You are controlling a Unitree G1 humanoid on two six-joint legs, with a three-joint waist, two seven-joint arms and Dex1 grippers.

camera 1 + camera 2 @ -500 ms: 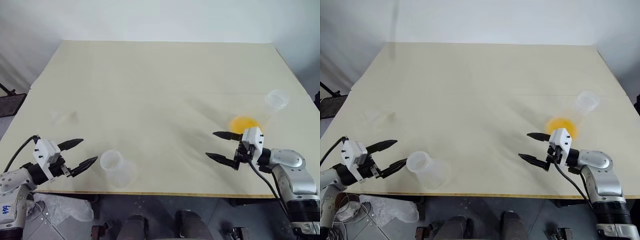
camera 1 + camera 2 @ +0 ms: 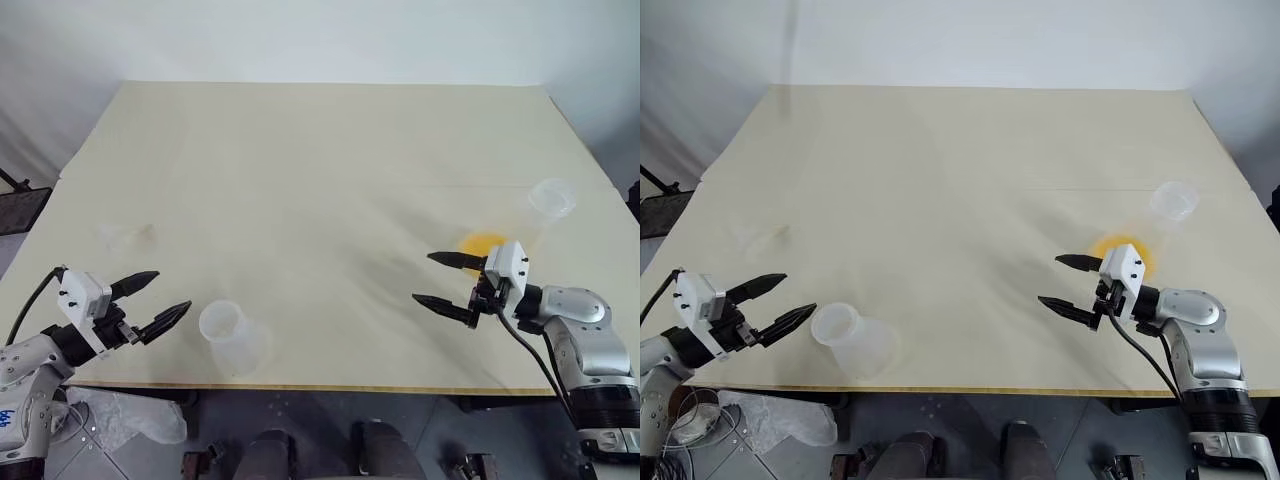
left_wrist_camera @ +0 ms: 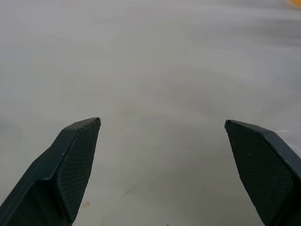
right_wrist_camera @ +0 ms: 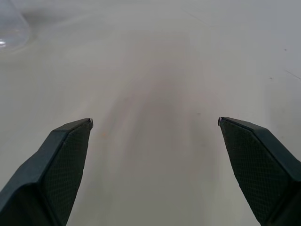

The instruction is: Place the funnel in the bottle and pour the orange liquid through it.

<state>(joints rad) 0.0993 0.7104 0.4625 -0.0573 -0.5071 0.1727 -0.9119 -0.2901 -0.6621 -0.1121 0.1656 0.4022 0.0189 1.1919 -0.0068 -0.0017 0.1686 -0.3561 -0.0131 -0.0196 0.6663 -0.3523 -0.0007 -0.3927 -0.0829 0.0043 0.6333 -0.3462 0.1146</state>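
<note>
Currently, both grippers hover low over the near part of the pale wooden table (image 2: 320, 160), each with its two black fingers spread wide and nothing between them.

The left gripper (image 2: 158, 299) sits at the near left edge, pointing toward the right. Just beside its fingertips, apart from them, stands the bottle (image 2: 232, 338), a translucent whitish plastic vessel with its round open mouth facing up, close to the near edge.

The right gripper (image 2: 436, 280) sits on the near right side, pointing toward the left. The orange liquid (image 2: 482, 243) lies just behind it, partly hidden by the gripper body; it appears to sit in a clear container standing upright, whose round rim (image 2: 553, 197) shows farther to the right and farther back.

A faint clear shape on the left side of the table, possibly the funnel (image 2: 128, 234), lies beyond the left gripper; its outline cannot be resolved.
</note>
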